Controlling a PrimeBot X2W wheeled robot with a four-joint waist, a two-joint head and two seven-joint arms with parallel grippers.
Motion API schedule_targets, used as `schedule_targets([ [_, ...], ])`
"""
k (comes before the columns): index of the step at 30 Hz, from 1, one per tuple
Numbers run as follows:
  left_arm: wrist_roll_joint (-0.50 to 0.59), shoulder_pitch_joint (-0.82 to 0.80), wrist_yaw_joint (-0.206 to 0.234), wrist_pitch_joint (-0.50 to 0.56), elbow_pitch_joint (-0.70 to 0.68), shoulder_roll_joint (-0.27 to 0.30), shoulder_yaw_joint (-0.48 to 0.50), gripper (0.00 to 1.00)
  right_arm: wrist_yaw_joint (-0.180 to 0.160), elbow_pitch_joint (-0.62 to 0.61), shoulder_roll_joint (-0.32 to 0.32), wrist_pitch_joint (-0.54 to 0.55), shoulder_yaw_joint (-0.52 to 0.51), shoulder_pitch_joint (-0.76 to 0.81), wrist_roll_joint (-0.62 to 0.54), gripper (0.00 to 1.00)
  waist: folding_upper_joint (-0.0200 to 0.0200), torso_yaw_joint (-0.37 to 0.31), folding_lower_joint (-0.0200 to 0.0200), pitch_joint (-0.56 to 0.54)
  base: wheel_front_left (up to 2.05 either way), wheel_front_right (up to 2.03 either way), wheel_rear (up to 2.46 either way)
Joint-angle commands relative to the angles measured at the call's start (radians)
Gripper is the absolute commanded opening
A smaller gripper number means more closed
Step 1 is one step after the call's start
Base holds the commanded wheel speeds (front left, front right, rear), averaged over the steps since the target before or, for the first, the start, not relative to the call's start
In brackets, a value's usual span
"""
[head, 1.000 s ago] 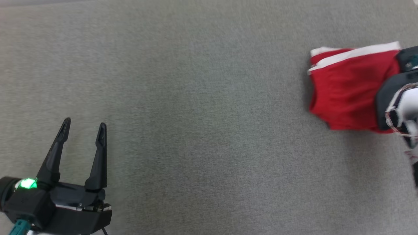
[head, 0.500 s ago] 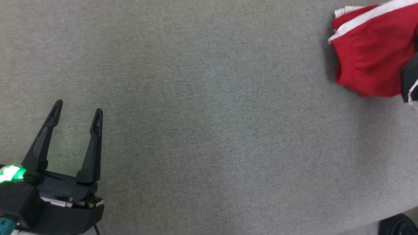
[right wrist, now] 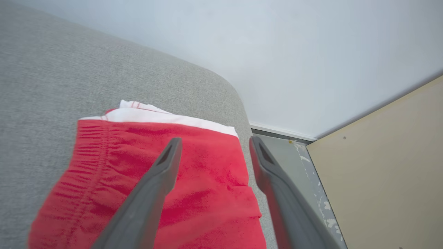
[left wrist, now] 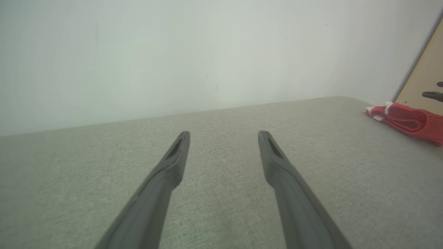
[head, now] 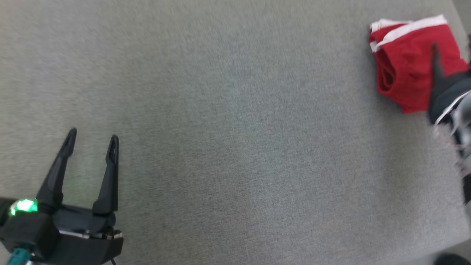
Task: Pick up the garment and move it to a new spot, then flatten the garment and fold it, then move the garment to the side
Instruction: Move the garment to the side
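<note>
L gripper [head: 92, 135]: open, nothing in it. Fingers spread wide, hovering over bare grey fabric surface [head: 235, 129] at my lower-left in head view. Green LED [head: 24, 206] lit on its wrist. L wrist cam agrees: L gripper [left wrist: 224, 135] has both fingers apart w/ just grey surface between them and a pale wall [left wrist: 173, 52] behind.

R gripper [right wrist: 215, 140]: open too, not gripping. R wrist cam shows the two fingers apart, pointing forward over the garment [right wrist: 104, 173], w/ red cloth under and between them. Can't tell if the tips touch the cloth. In head view the R arm is blurred at the right edge; one of its fingers [head: 436, 64] shows dark against the red.

Garment [head: 404, 73]: red w/ white band along the far edge, in a compact bundle lying on the grey surface at the far-right corner, just beside the rounded edge. Gathered waistband visible on its left side in R wrist cam. From L wrist cam, garment [left wrist: 408, 121] sits far right, well apart from my L gripper.

Beyond that corner: beige panel [right wrist: 380, 173] next to the wall.
</note>
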Motion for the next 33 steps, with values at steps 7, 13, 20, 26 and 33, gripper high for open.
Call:
schedule_targets([
  [7, -0.019, 0.073, 0.028, -0.075, 0.139, -0.055, -0.008, 1.00, -0.003, -0.128, 0.042, -0.081, 0.005, 0.205, 0.195, 1.00, -0.0001, 0.119, 0.0000, -0.219, 0.00, 0.00, 0.00],
  [13, -0.046, 0.143, 0.046, -0.109, 0.268, -0.111, -0.003, 1.00, -0.003, -0.284, 0.146, -0.118, -0.047, 0.437, 0.398, 1.00, -0.0001, 0.191, 0.0000, -0.395, 0.00, 0.00, 0.00],
  [20, -0.083, 0.213, 0.065, -0.120, 0.348, -0.147, 0.043, 1.00, -0.003, -0.419, 0.255, -0.133, -0.058, 0.665, 0.417, 1.00, -0.0001, 0.237, 0.0000, -0.523, 0.00, 0.00, 0.00],
  [26, -0.086, 0.258, 0.058, -0.123, 0.358, -0.157, 0.093, 1.00, -0.003, -0.448, 0.323, -0.133, 0.007, 0.783, 0.384, 1.00, -0.0001, 0.256, 0.0000, -0.568, 0.00, 0.00, 0.00],
  [33, -0.060, 0.289, 0.036, -0.122, 0.383, -0.152, 0.097, 1.00, -0.003, -0.415, 0.347, -0.128, 0.035, 0.800, 0.346, 1.00, -0.0001, 0.255, 0.0000, -0.576, 0.00, 0.00, 0.00],
])
